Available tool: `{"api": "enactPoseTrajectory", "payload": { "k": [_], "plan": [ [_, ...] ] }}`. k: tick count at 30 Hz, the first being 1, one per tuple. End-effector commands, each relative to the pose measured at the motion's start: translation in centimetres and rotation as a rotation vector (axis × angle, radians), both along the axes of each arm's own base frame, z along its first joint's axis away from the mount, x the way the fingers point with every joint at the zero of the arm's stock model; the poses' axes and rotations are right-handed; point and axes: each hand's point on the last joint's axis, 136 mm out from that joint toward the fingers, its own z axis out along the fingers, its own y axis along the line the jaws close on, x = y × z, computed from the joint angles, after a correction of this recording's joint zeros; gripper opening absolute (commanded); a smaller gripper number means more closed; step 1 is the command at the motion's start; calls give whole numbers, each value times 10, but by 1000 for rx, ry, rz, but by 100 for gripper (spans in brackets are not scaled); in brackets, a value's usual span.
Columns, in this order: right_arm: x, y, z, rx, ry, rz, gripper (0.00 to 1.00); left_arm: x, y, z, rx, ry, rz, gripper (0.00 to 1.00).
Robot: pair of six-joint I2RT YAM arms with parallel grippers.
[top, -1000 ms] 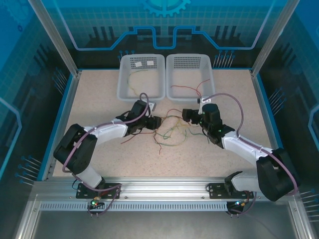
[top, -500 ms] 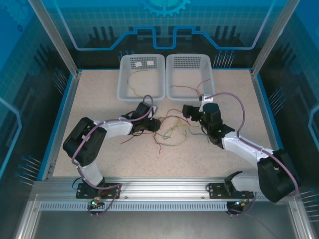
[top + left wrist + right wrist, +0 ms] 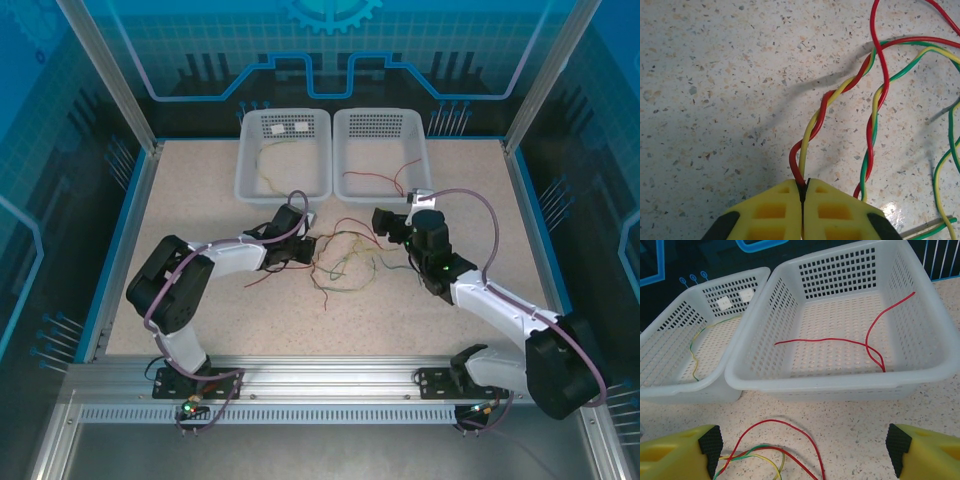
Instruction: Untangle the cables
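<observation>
- Here, nearest the arm bases, the speckled surface [image 3: 420,320] carries the cables [image 3: 345,262], a loose red, green and yellowish tangle lying between the two claws.
- The left claw [image 3: 803,186] has its pads pressed together, pinching a red and a yellowish strand at the seam. Just beyond the pads these two wind round each other in a tight twist [image 3: 832,100].
- The right claw [image 3: 802,450] has its fingers spread wide and holds nothing. It is poised at the tangle's right edge, above a red loop [image 3: 785,427] on the surface.
- Beyond stand two white baskets: the left basket [image 3: 243,160] holds a lone yellowish wire [image 3: 693,357], the right basket [image 3: 428,155] a lone red wire [image 3: 840,341].
- Risks, as judged: a straight pull by the left claw would likely tighten the twist and drag the whole tangle. The thin strands may slip from the pads. The right claw may trap several strands at once.
</observation>
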Motion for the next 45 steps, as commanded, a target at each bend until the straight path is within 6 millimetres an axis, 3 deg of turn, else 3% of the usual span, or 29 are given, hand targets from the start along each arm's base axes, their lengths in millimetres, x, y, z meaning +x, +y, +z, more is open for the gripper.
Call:
{"api": "enactPoseTrajectory", "payload": {
  "k": [1, 12, 27, 34, 39, 45],
  "plan": [
    [-3, -3, 2, -3, -12, -22, 88, 5, 2, 16, -8, -43, 11, 0],
    [-4, -2, 7, -12, -22, -15, 88, 1, -1, 67, -63, -158, -5, 0],
    [-5, 50, 13, -23, -44, 215, 88, -19, -5, 137, -123, -345, -69, 0],
    [-6, 61, 15, -25, -50, 248, 88, -25, -5, 155, -153, -397, -80, 0],
    [-18, 88, 24, -38, -88, 402, 87, -30, -9, 167, -185, -428, -116, 0],
    [-16, 89, 31, -1, -93, 386, 87, -39, -13, 199, -237, -510, -158, 0]
  ]
}}
